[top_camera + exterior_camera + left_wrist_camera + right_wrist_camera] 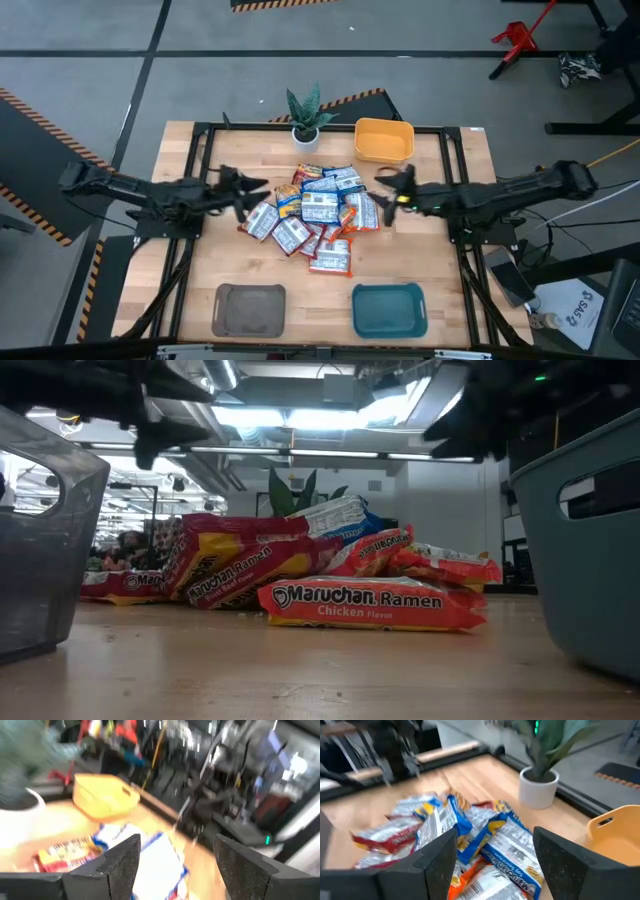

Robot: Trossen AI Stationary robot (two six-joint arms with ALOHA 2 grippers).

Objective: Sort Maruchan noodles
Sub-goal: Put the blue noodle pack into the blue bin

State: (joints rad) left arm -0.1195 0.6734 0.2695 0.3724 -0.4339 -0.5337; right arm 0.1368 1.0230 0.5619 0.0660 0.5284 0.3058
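I see the packets (315, 215) heaped just below the plant (305, 118). Left gripper (252, 193) and right gripper (385, 192) flank the heap, both fingers spread, empty.

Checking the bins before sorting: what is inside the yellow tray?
Nothing shows inside the yellow tray from above; its floor looks bare. All ramen packets lie heaped mid-table. The right wrist view shows only part of the tray.
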